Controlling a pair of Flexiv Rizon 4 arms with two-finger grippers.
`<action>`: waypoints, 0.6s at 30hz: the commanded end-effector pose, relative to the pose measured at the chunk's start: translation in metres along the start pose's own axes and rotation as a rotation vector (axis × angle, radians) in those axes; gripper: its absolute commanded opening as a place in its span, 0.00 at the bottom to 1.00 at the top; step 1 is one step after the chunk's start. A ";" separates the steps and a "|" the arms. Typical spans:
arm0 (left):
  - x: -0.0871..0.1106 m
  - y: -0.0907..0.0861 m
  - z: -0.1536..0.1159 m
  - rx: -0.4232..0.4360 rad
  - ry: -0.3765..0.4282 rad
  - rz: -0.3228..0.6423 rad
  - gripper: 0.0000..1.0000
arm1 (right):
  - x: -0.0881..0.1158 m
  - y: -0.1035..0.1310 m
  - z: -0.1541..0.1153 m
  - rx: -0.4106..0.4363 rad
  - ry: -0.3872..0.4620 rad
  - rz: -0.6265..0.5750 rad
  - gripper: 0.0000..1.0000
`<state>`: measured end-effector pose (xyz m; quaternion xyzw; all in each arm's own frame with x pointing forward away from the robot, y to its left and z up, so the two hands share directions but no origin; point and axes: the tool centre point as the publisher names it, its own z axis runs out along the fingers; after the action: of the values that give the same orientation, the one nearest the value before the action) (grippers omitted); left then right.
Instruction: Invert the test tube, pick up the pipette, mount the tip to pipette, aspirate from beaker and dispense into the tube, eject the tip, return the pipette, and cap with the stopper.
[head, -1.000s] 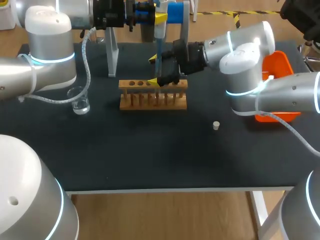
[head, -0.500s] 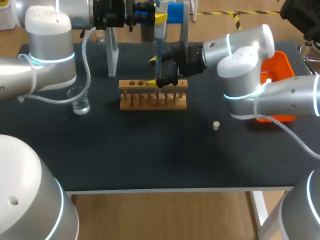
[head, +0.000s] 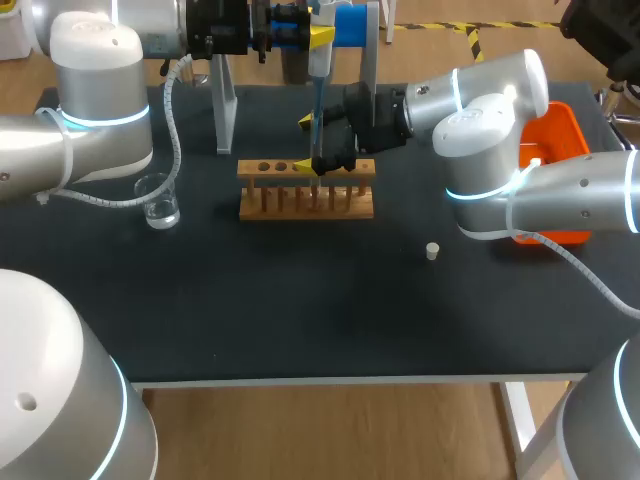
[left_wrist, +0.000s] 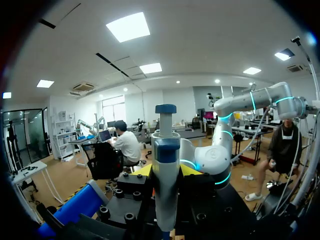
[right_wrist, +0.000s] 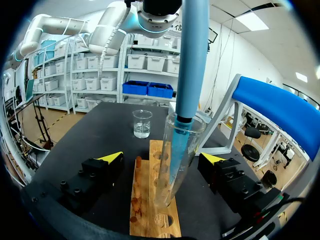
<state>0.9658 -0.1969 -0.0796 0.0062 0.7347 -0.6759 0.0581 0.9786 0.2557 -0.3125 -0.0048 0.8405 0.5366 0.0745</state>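
Observation:
My left gripper (left_wrist: 166, 170) is shut on the blue and grey pipette (left_wrist: 165, 150), holding it upright above the wooden rack (head: 305, 190). The pipette's blue shaft (right_wrist: 194, 60) runs down into the mouth of the clear test tube (right_wrist: 172, 165), which stands open end up in the rack (right_wrist: 147, 200). My right gripper (right_wrist: 161, 158) is open, with one yellow-tipped finger on each side of the tube and neither touching it. In the head view my right gripper (head: 306, 143) sits at the rack's back edge. The glass beaker (head: 158, 200) stands left of the rack. The white stopper (head: 432, 251) lies on the black mat to the right.
The pipette stand (head: 352, 25), blue on top with grey legs, rises behind the rack. An orange tray (head: 555, 130) sits at the table's right edge, partly behind my right arm. Beyond the rack, the beaker (right_wrist: 142, 123) shows in the right wrist view.
My right arm's wrist and elbow have shifted slightly, its open gripper still around the tube. The left arm and pipette have not moved.

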 end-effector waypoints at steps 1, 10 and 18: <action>-0.001 -0.001 -0.001 -0.001 0.003 -0.001 0.00 | 0.000 0.001 0.001 0.004 0.000 0.001 1.00; -0.001 -0.001 -0.001 -0.001 0.003 -0.001 0.00 | 0.000 0.001 0.001 0.004 0.000 0.001 1.00; -0.001 -0.005 0.000 -0.004 0.003 0.010 0.00 | 0.000 0.001 0.001 0.004 0.000 0.001 1.00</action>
<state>0.9662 -0.1973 -0.0765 0.0103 0.7344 -0.6758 0.0620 0.9793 0.2571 -0.3123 -0.0044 0.8414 0.5353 0.0741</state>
